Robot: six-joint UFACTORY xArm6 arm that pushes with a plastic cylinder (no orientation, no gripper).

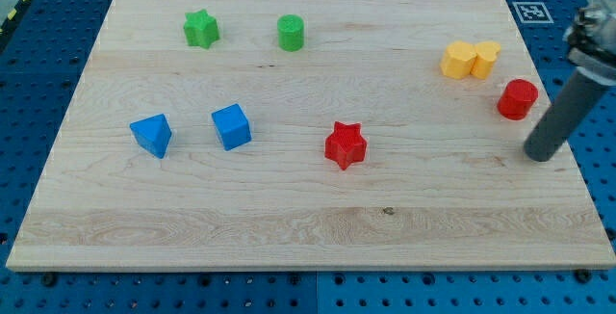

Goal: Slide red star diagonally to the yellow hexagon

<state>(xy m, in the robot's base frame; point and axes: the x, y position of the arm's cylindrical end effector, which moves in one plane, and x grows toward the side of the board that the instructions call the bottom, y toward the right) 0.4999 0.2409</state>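
The red star (346,144) lies on the wooden board (289,227), a little right of the middle. The yellow hexagon (459,60) sits at the upper right, touching a second yellow block (486,58) on its right, whose shape I cannot make out. My tip (540,153) is at the view's right, far right of the red star and just below and right of a red cylinder (518,98). The rod rises up and right from the tip.
A green star (201,29) and a green cylinder (291,33) sit at the upper left. A blue triangular block (152,134) and a blue cube (231,126) sit at the left. The board's right edge is close to my tip.
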